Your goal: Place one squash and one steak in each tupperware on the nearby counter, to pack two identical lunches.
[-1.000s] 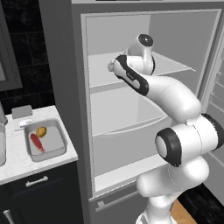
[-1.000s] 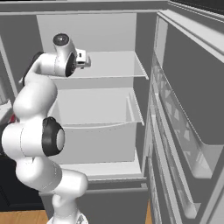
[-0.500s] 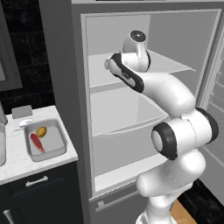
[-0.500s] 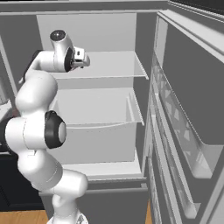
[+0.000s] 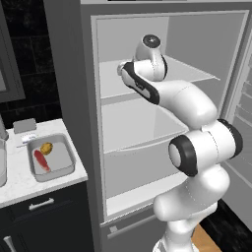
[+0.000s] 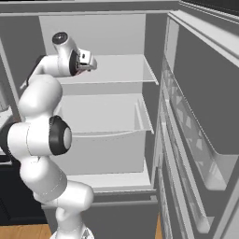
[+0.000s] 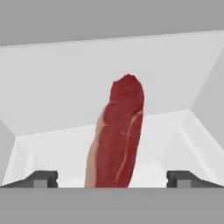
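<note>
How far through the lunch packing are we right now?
Done: one tupperware on the counter holds a squash and a steak.

In hand: nothing is gripped yet. The open gripper is lined up on the second steak lying in the fridge, fingers either side.

Left: grasp it and carry it to the other tupperware, then the second squash.

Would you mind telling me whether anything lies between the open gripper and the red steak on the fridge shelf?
Nothing visible does. In the hand view the flat red steak with pale pink streaks lies on the white fridge shelf, straight ahead of the open gripper, its near end between the two dark fingertips with bare shelf on both sides.
</note>
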Robot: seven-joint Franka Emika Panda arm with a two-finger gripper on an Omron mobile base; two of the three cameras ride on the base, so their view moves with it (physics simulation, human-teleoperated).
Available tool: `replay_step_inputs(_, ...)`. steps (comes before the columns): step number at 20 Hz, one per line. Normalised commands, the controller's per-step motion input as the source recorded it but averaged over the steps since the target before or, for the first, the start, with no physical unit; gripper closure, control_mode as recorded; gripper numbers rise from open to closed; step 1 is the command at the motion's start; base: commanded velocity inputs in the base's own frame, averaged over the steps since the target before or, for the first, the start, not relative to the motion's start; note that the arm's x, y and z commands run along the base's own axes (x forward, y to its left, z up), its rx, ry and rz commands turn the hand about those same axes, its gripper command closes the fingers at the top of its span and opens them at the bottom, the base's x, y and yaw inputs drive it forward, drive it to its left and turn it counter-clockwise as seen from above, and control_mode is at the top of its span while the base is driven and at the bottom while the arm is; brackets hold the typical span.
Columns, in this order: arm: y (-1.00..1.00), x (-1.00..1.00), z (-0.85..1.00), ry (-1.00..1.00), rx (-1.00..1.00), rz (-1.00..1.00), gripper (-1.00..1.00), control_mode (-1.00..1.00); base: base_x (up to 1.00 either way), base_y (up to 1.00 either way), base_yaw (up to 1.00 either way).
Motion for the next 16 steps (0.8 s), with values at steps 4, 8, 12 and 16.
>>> replay_step_inputs(4, 0.00, 0.23, -0.19, -0.07, 0.00, -0.07, -1.00, -1.00, 0.00, 0.00, 0.00)
replay_step_inputs(8, 0.00, 0.22, -0.14, 0.00, 0.00, -0.05, -1.00, -1.00, 0.00, 0.00, 0.00)
replay_step_inputs(12, 0.00, 0.41, -0.12, 0.00, 0.00, -0.07, -1.00, -1.00, 0.00, 0.00, 0.00)
replay_step_inputs(16, -0.03, 0.01, -0.17, 0.00, 0.00, -0.04, -1.00, -1.00, 0.00, 0.00, 0.00)
